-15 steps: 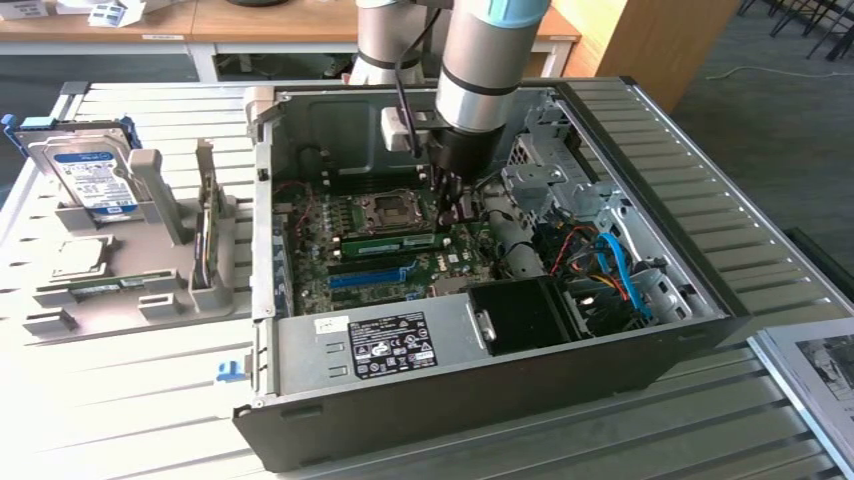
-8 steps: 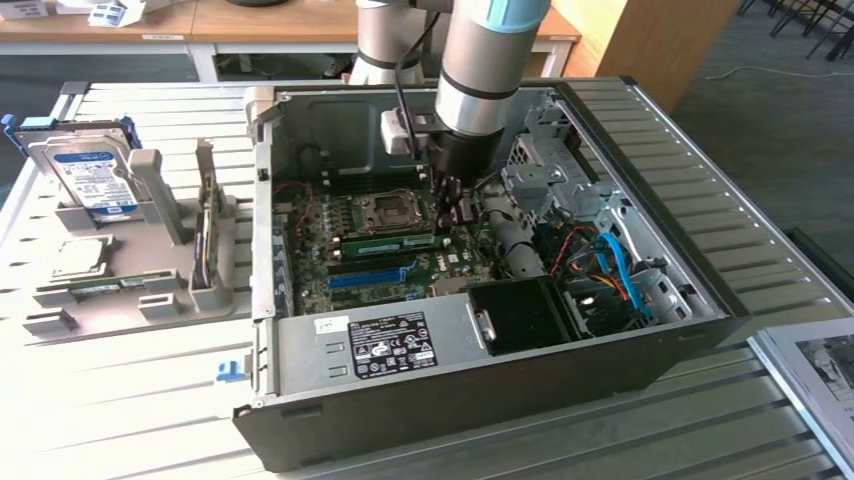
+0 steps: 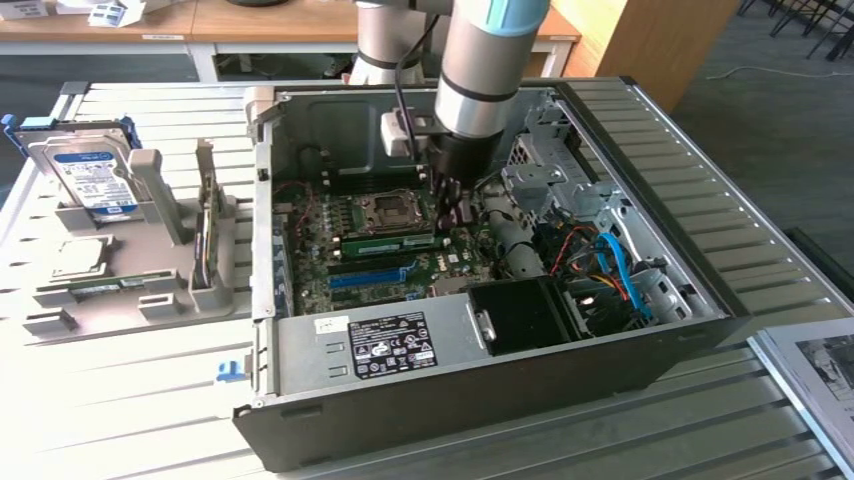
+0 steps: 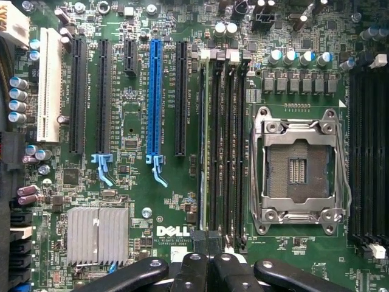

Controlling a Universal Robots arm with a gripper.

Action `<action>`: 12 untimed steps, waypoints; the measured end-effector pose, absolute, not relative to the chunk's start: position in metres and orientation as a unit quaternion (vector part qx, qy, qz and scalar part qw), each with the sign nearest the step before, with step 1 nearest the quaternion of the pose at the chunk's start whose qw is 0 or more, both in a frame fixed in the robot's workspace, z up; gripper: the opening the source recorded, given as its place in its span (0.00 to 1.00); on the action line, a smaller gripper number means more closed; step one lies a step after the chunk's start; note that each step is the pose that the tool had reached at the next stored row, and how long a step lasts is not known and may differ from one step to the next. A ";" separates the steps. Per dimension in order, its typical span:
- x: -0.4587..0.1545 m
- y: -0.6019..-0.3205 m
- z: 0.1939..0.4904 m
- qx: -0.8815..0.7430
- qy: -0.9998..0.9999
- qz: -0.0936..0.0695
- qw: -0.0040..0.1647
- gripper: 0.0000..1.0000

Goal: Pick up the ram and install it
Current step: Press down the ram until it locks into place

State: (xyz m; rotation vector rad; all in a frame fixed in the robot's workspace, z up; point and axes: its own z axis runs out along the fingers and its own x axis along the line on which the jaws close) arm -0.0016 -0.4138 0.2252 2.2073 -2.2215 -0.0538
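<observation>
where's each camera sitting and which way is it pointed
Exterior view: off the arm and above the table, looking down into the open computer case; the arm reaches down into the case, its tool just above the ram seated on the motherboard.
Wrist view: on the wrist, facing straight down at the motherboard; black parts of the tool show at the picture's edge.
Shared: the motherboard, its empty processor socket and blue slot.
</observation>
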 end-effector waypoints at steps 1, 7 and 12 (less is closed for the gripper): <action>-0.002 -0.414 0.225 0.705 -0.709 -0.017 0.005 0.10; -0.002 -0.414 0.224 0.705 -0.709 -0.017 0.005 0.10; -0.002 -0.414 0.224 0.705 -0.709 -0.017 0.005 0.10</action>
